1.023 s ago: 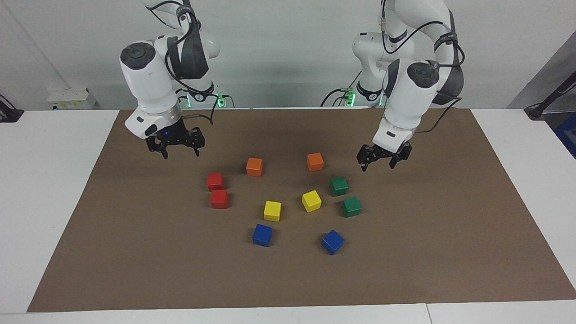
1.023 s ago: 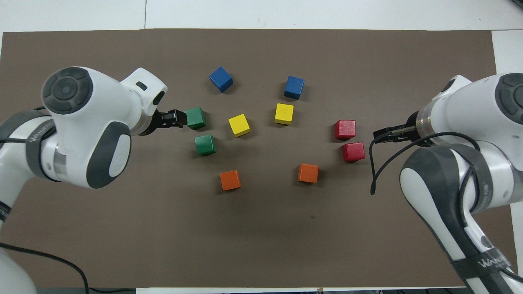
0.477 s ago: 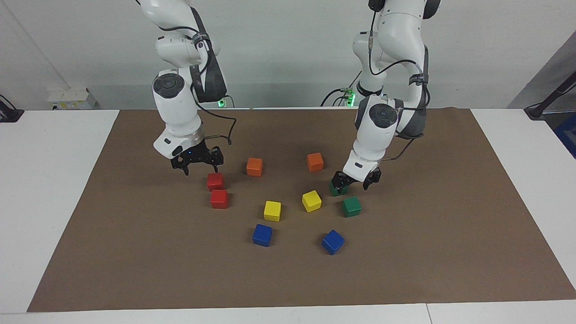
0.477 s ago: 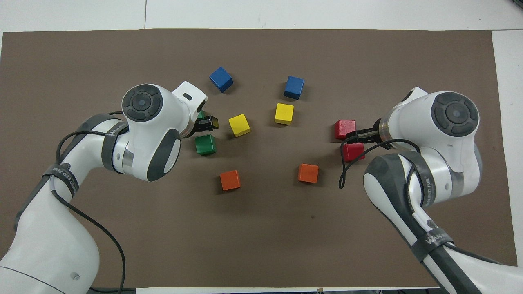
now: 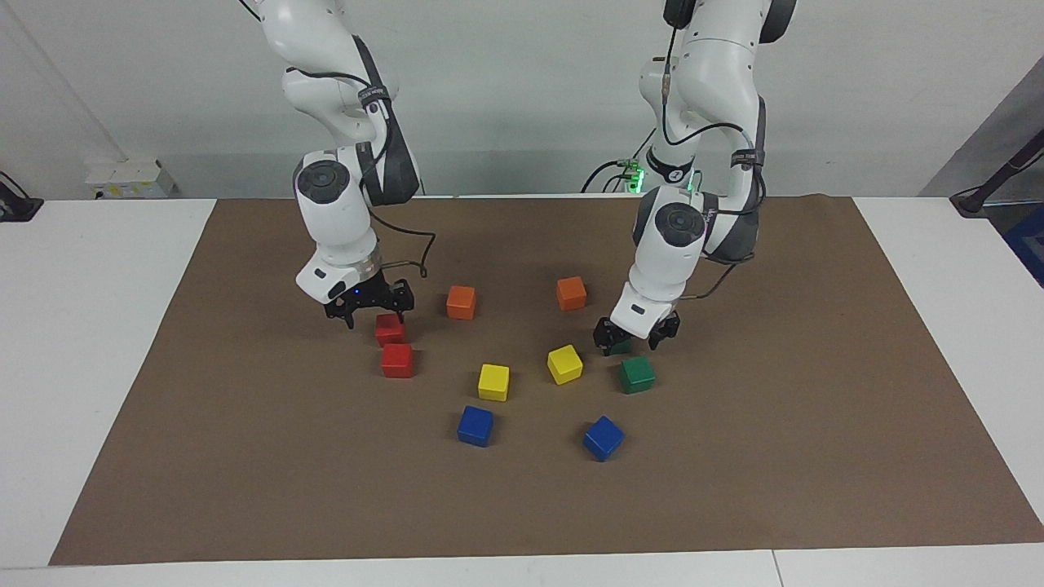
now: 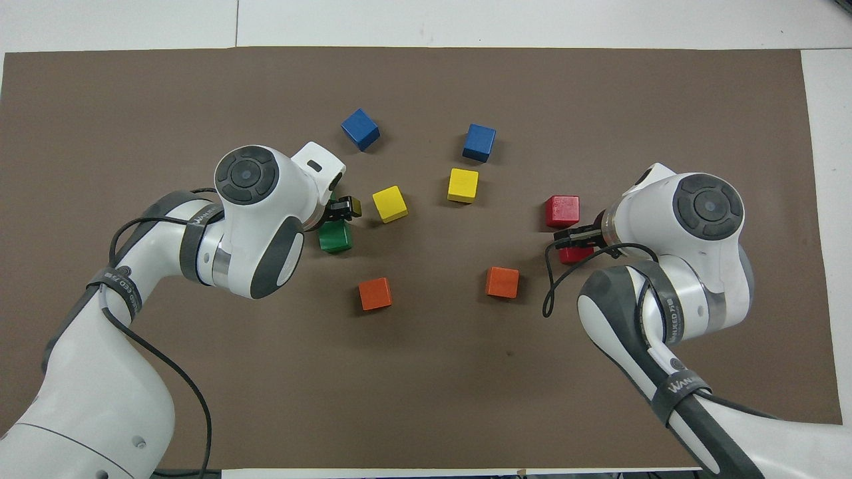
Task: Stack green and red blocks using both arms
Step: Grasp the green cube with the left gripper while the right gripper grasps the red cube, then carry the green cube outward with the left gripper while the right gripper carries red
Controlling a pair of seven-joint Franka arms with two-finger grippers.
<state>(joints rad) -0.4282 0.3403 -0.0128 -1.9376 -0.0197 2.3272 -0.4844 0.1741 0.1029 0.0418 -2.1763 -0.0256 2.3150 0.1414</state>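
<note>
Two red blocks lie toward the right arm's end: the nearer red block [image 5: 390,328] [image 6: 576,255] and the farther red block [image 5: 397,360] [image 6: 562,210]. Two green blocks lie toward the left arm's end: the nearer green block [image 5: 621,347] [image 6: 335,238] and the farther green block [image 5: 636,374], which the left arm hides in the overhead view. My right gripper [image 5: 375,317] [image 6: 574,234] is open, just above the nearer red block. My left gripper [image 5: 632,342] [image 6: 343,208] is open and low, its fingers on either side of the nearer green block.
Two orange cubes [image 5: 461,302] [image 5: 571,293] lie nearest the robots. Two yellow cubes [image 5: 493,381] [image 5: 564,364] lie between the red and green pairs. Two blue cubes [image 5: 475,425] [image 5: 603,438] lie farthest out. All rest on a brown mat [image 5: 775,456].
Both arms swung inward from the mat's ends and came down, the right gripper to the nearer red block, the left gripper to the nearer green block. No block has moved.
</note>
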